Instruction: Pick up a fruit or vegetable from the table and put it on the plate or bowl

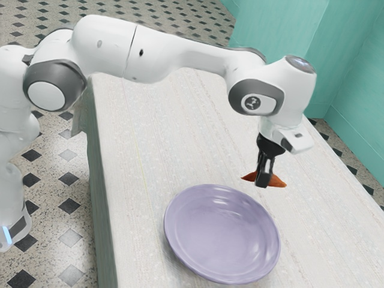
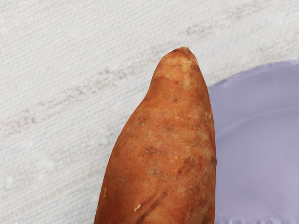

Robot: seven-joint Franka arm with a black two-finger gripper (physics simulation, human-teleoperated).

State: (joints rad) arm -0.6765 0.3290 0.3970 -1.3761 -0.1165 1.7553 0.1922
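Observation:
An orange-brown sweet potato (image 1: 277, 180) hangs above the pale table, held crosswise by my black gripper (image 1: 263, 178), which is shut on it. Its two tapered ends stick out on either side of the fingers. In the wrist view the sweet potato (image 2: 163, 149) is close under the hand, its pointed tip reaching over the table beside the plate's rim. The lavender plate (image 1: 198, 252) lies on the table just below and toward the exterior view's left of the gripper; its edge (image 2: 261, 140) shows next to the sweet potato.
The long pale table (image 1: 162, 138) runs from the near edge toward the back. A teal wall (image 1: 336, 54) stands behind it at the exterior view's right. Checkered floor (image 1: 60, 180) lies beyond the table's left edge.

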